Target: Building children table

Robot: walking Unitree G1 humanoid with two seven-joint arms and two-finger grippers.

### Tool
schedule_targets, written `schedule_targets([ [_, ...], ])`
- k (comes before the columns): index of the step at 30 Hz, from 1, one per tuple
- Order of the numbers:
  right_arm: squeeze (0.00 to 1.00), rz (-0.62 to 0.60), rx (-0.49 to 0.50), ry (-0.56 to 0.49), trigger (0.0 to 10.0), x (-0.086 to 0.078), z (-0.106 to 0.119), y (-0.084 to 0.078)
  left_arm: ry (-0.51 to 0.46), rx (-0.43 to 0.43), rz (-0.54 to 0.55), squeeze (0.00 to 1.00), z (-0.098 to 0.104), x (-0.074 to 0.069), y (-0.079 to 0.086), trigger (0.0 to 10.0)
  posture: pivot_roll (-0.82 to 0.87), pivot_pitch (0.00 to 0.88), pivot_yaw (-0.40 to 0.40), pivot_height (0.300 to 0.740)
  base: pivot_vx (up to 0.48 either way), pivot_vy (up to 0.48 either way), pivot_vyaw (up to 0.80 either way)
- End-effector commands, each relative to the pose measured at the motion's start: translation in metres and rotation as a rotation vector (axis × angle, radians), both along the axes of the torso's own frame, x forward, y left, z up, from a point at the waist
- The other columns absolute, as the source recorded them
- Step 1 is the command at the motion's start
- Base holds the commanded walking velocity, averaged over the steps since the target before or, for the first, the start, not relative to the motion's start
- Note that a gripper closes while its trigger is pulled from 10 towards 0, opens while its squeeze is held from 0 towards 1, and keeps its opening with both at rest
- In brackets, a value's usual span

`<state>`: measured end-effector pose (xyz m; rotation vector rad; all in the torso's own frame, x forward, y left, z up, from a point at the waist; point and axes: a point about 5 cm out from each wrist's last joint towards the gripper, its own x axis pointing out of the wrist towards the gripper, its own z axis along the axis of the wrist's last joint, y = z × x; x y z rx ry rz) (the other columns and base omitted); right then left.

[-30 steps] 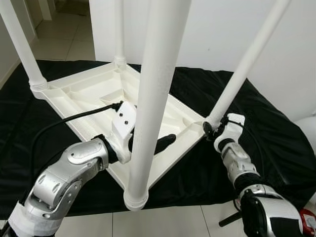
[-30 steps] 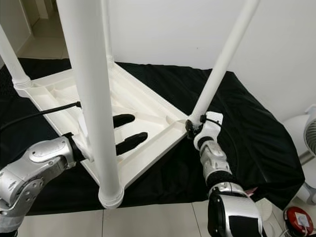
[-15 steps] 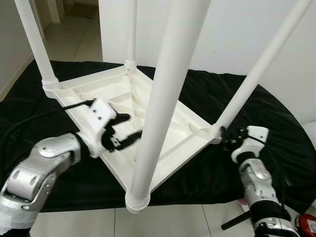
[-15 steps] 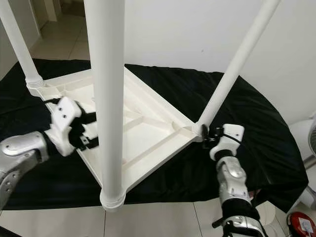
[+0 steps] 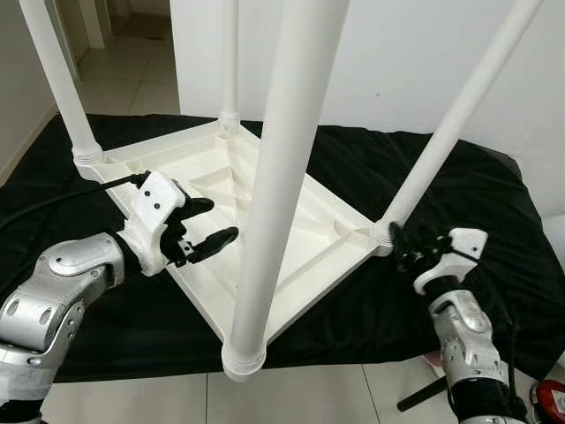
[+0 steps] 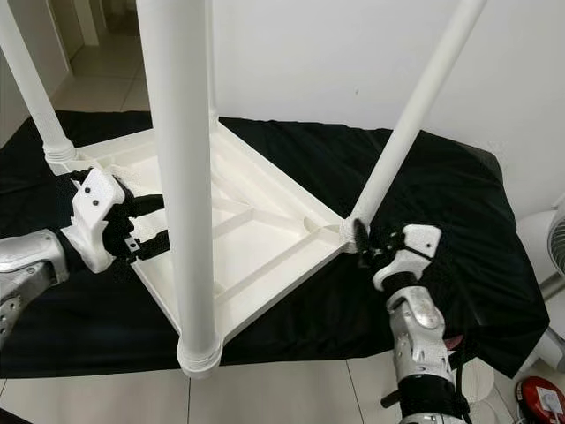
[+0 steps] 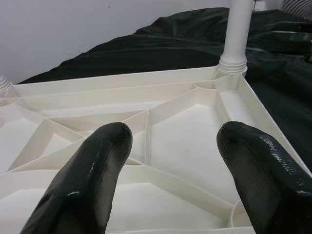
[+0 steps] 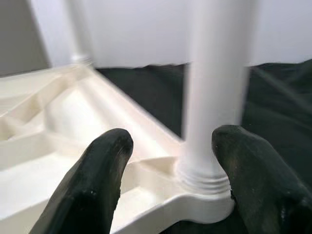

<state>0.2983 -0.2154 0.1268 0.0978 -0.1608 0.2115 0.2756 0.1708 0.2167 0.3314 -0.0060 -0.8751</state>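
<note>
Hovering with the left pincer (image 5: 205,225) spread empty over the upturned table (image 5: 291,230) lying legs-up on the black cloth (image 5: 353,168), the right pincer (image 6: 364,240) gaping empty beside the near right leg (image 5: 441,141), possibly risking knocking that leg askew.

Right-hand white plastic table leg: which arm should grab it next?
Right, probably. The right gripper sits just beside that white plastic leg at its base, jaws open toward it. The left gripper hovers open over the upturned white tabletop, farther away.
</note>
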Motion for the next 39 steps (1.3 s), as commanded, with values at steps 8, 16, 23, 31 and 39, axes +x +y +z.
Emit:
schedule_targets([
  [8, 1.00, 0.406, -0.073, 0.090, 10.0, -0.024, -0.004, 0.039, 0.029, 0.174, 0.037, 0.00, -0.018, 0.008, 0.031, 10.0, 0.05, 0.000, -0.094, 0.740, 0.000, 0.000, 0.00],
  [16, 1.00, 0.712, -0.158, 0.118, 10.0, -0.046, 0.003, 0.060, 0.014, 0.171, 0.034, 0.00, -0.013, 0.015, 0.033, 10.0, 0.04, 0.000, -0.084, 0.740, 0.000, 0.000, 0.00],
  [23, 0.00, 1.025, -0.234, 0.176, 10.0, -0.068, 0.011, 0.072, 0.007, 0.173, -0.017, 0.00, -0.013, 0.015, 0.027, 10.0, 0.04, 0.000, -0.081, 0.740, 0.000, 0.000, 0.00],
  [31, 0.00, 1.256, -0.252, 0.172, 10.0, -0.075, 0.020, 0.087, 0.008, 0.175, -0.038, 0.00, -0.016, 0.016, 0.026, 10.0, 0.05, 0.000, -0.084, 0.740, 0.000, 0.000, 0.00],
  [39, 0.00, 1.340, -0.248, 0.147, 10.0, -0.067, 0.021, 0.113, 0.004, 0.169, -0.042, 0.00, -0.017, 0.017, 0.022, 10.0, 0.06, 0.000, -0.096, 0.740, 0.000, 0.000, 0.00],
])
